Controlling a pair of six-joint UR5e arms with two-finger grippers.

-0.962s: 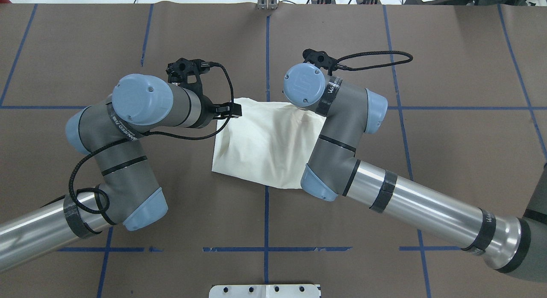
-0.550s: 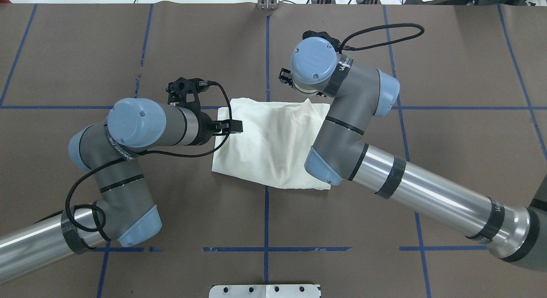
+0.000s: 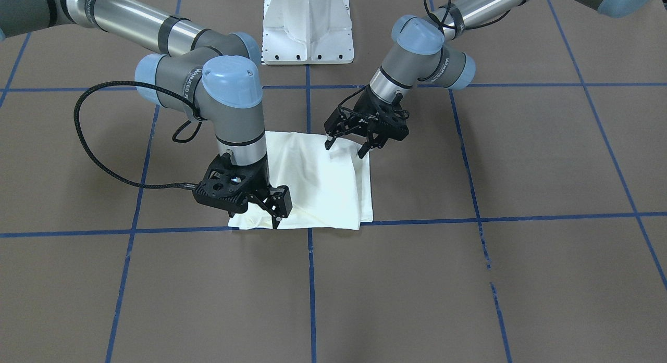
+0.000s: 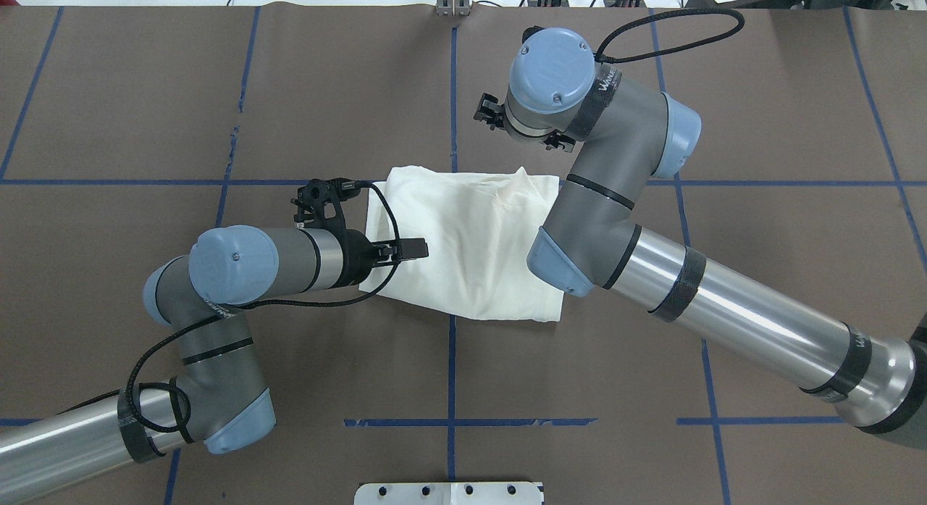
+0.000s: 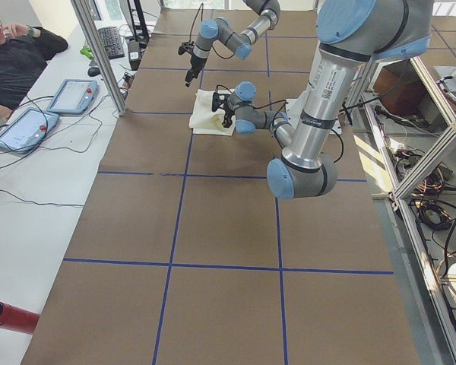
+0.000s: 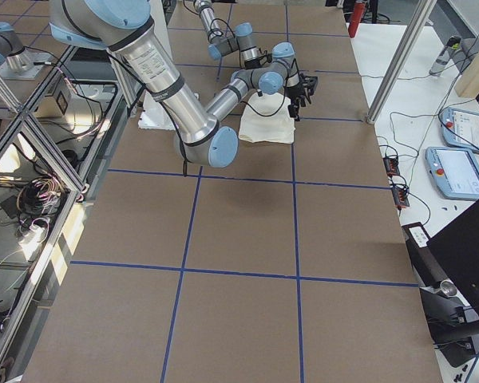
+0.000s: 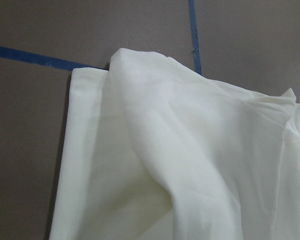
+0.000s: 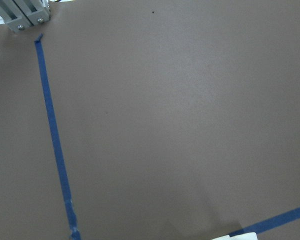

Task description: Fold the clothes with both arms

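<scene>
Cream folded T-shirt (image 4: 471,251), long axis crosswise on table (image 4: 217,92); left pincer (image 3: 344,150) and right pincer (image 3: 252,220) spread, empty.

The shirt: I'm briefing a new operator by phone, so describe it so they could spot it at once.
On the brown table with its grid of blue tape lines, look to the middle, where two lines cross. There lies the shirt, folded into a rough, rumpled rectangle with no print showing. It is the only cloth there, pale cream against the dark surface.
</scene>
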